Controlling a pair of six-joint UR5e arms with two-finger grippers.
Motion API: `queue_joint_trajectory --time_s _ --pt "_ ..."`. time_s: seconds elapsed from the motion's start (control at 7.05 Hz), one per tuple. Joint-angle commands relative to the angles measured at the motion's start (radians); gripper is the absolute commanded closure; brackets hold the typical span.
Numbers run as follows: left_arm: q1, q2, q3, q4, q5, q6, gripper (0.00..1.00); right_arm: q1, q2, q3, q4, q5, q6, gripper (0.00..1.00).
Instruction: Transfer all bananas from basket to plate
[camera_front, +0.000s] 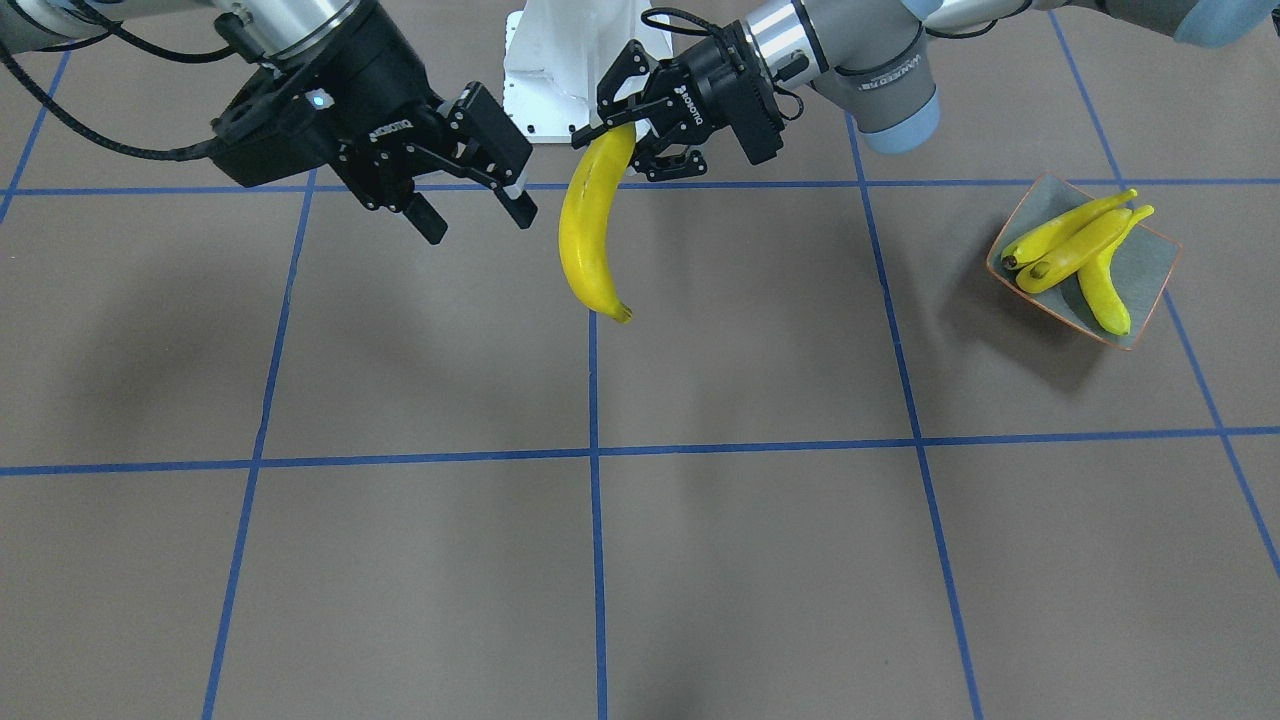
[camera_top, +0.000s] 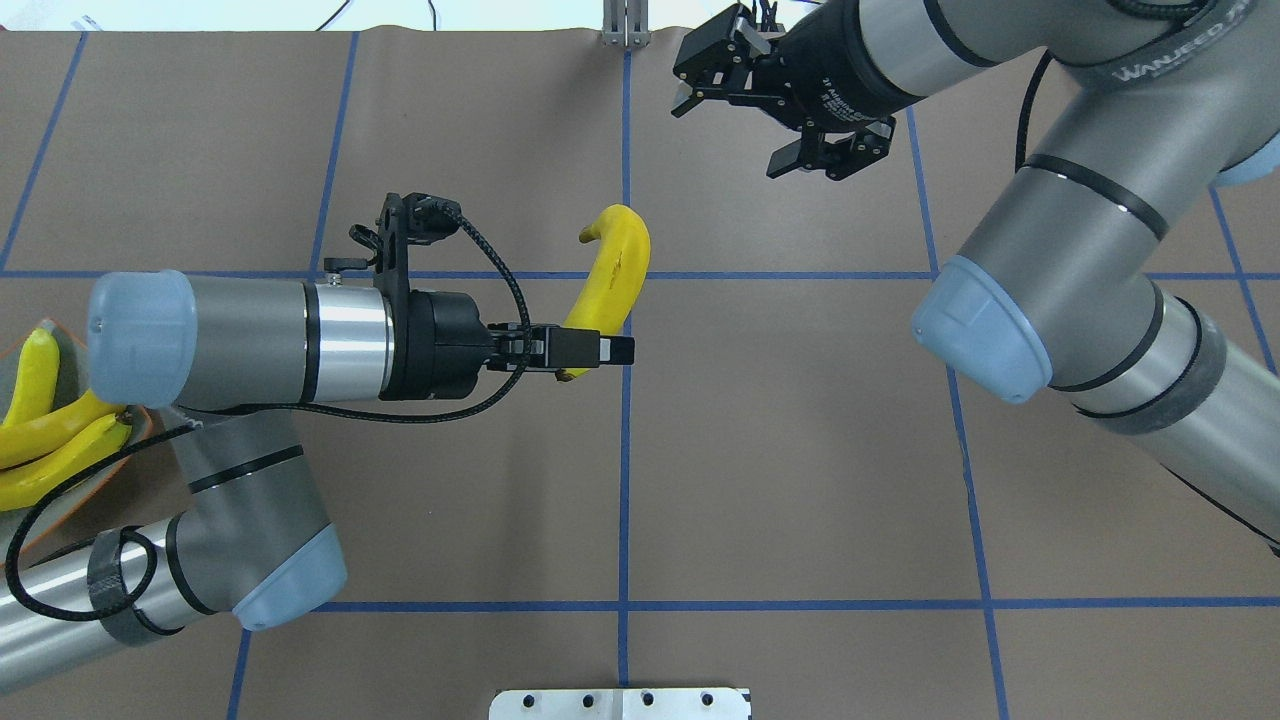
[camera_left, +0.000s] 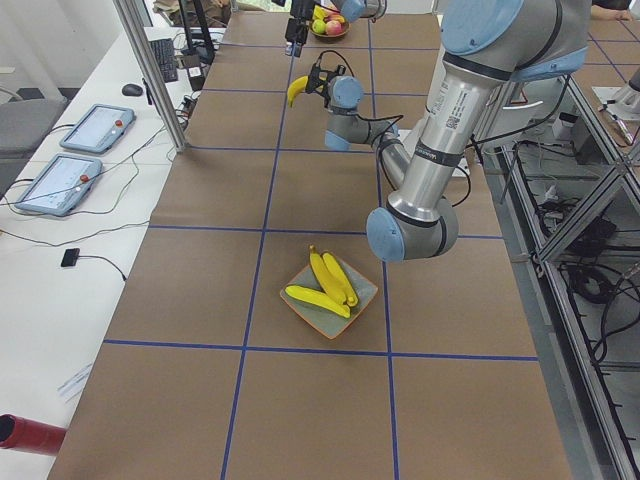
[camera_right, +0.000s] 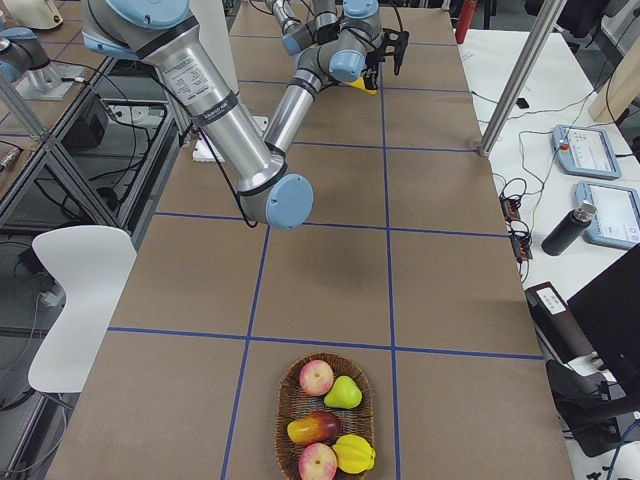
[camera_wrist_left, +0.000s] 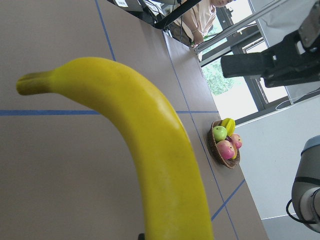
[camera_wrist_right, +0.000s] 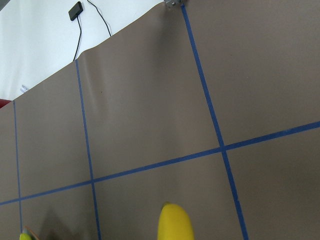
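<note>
— Where's the thick glossy yellow banana (camera_front: 585, 240)?
— Upper centre, dangling, its end clamped in the left gripper (camera_front: 622, 128). Beside it the right gripper (camera_front: 478, 222) has its fingers apart. Three smaller yellow bananas (camera_front: 1075, 250) lie on the grey-green, orange-rimmed plate (camera_front: 1148, 268), right.

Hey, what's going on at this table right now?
The left gripper is shut on a banana and holds it in the air over the middle of the table. The right gripper is open and empty beside it. Three bananas lie in the plate at the robot's left end. The basket at the other end holds other fruit.
</note>
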Motion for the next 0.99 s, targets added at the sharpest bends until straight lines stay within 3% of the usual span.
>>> queue_joint_trajectory --time_s 0.0,0.28,0.57,0.85 --pt "-0.024 0.162 -0.044 -0.049 -0.002 0.111 1.0 0.082 -0.096 0.0 -0.005 0.0 -0.079 0.0" --pt "-0.078 0.311 -0.061 -0.052 -0.007 0.307 1.0 0.18 -0.214 -0.009 -0.01 0.002 -0.261 0.0" --pt "-0.112 0.514 -0.154 -0.078 -0.019 0.478 1.0 0.249 -0.315 -0.018 -0.01 0.002 -0.43 0.0" --pt "-0.219 0.658 -0.15 -0.155 -0.161 0.776 1.0 0.282 -0.332 -0.078 -0.005 -0.001 -0.524 0.0"
